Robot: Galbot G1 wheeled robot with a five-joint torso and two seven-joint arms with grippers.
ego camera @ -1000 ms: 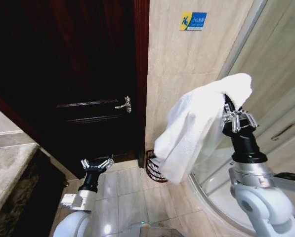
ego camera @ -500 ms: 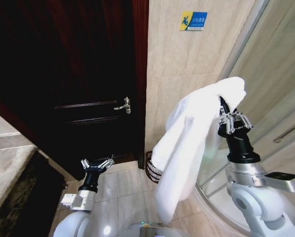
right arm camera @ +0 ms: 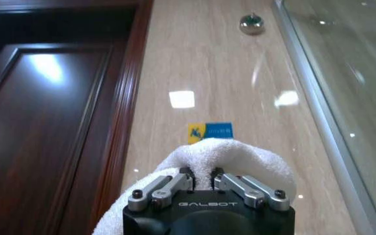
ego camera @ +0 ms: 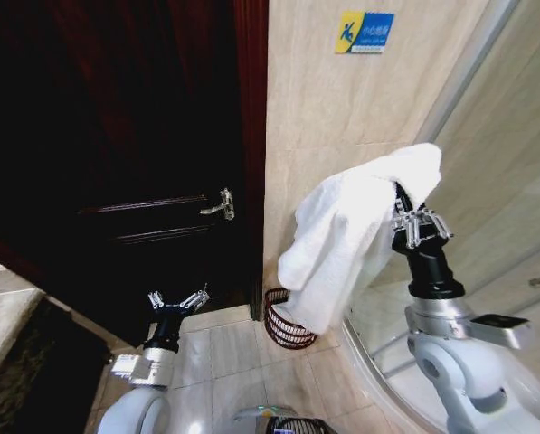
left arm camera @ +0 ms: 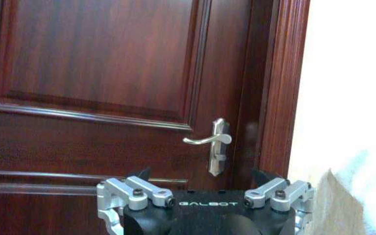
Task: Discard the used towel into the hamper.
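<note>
Right pincer (ego camera: 412,226) raised beside the glass shower wall (ego camera: 496,181), clamped on a fold of the white towel (ego camera: 342,244). Towel draped to the left and down, its lower end gathered shorter than half a second ago, hanging just above the hamper (ego camera: 288,321). Hamper on the floor tiles (ego camera: 224,353) against the beige wall (ego camera: 342,108), next to the dark door (ego camera: 134,163). Left pincer (ego camera: 177,301) low near the door, fingers apart, holding nothing.

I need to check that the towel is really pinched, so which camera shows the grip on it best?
The right wrist view: the right gripper has its jaws closed on a fold of the towel. The head view shows the towel draped from that gripper. The left wrist view catches a white patch at its edge.
</note>
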